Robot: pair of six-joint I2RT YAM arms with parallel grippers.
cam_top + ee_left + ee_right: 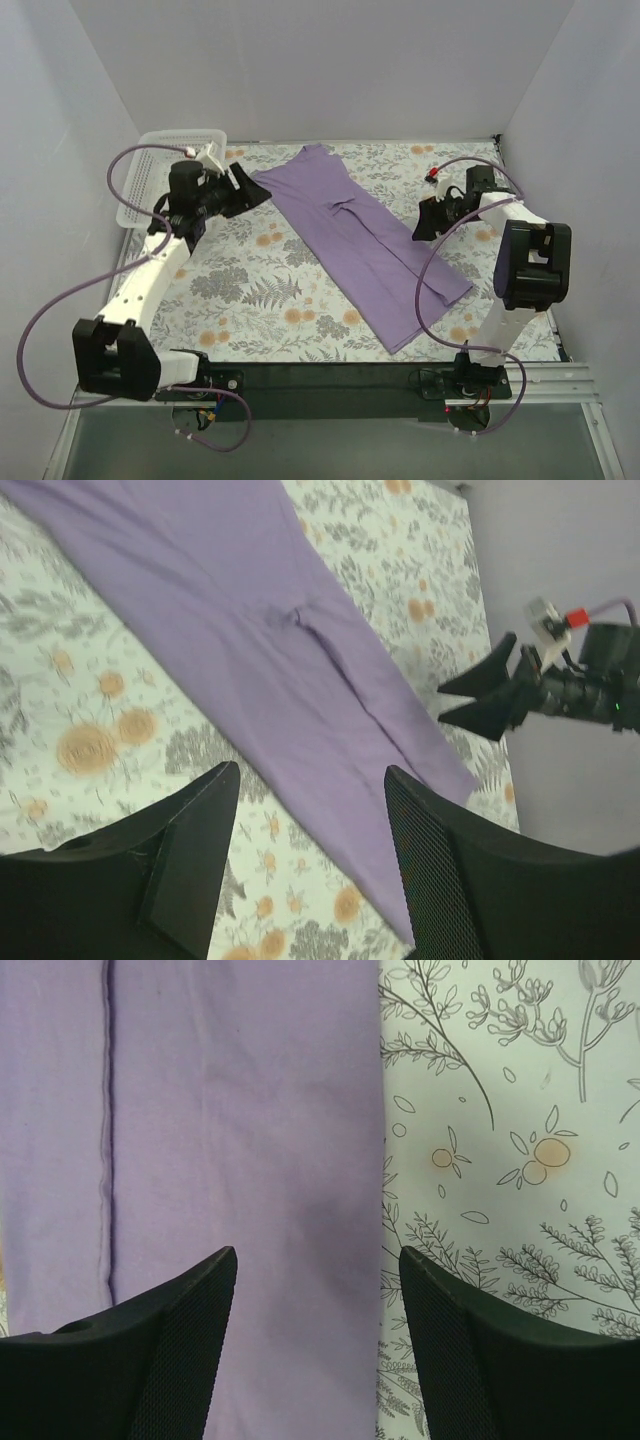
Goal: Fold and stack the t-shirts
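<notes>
While the purple t-shirt (365,250) lies flat on the table (250,300), neither arm is holding anything. From the top camera the shirt looks like a long strip. It runs on a slant from the upper middle of the picture down to the lower right. A fold line runs along its middle.

The left arm (150,275) reaches up from the lower left. The left jaws hang just beside the top left edge of the shirt. The left wrist camera shows them spread apart with nothing between them. Under them you can see the shirt (270,660) crossing from the upper left to the lower right.

The right arm (530,260) bends in from the right side. The right jaws hang near the right edge of the shirt, about halfway along it. The right wrist camera shows them wide apart and empty too. The shirt (240,1140) fills the left part of that picture and the flowered cloth (500,1160) fills the right part. The shirt's straight edge runs up and down between the two.

A white basket (140,185) sits in the upper left corner of the table, behind the left arm.
</notes>
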